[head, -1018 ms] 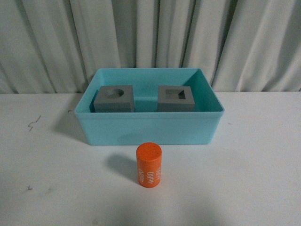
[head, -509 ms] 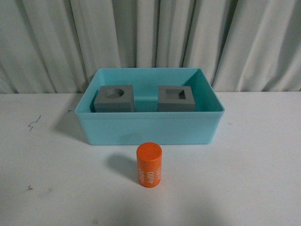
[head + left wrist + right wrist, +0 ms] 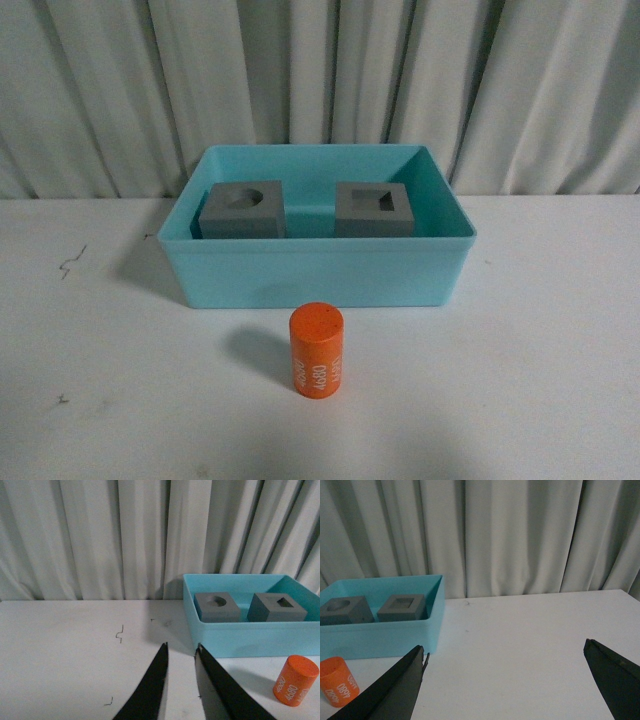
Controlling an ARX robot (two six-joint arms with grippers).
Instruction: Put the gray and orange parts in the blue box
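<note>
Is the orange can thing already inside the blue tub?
No, the orange cylinder stands on the table in front of the blue box.

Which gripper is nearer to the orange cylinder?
Hard to tell. The orange cylinder lies to the right of the left gripper and to the left of the right gripper; neither touches it.

A light-blue box (image 3: 318,270) with plain, unpatterned walls holds two matte gray cubes, one with a round recess (image 3: 242,210) and one with a square recess (image 3: 374,209), each darker inside its hollow. An orange cylinder (image 3: 318,351) bears white digits down its side. The table (image 3: 530,380) is white with a few small dark marks; pale gray-white curtains (image 3: 320,80) fall in shadowed vertical folds. Both grippers' fingers (image 3: 150,690) (image 3: 390,692) are black
</note>
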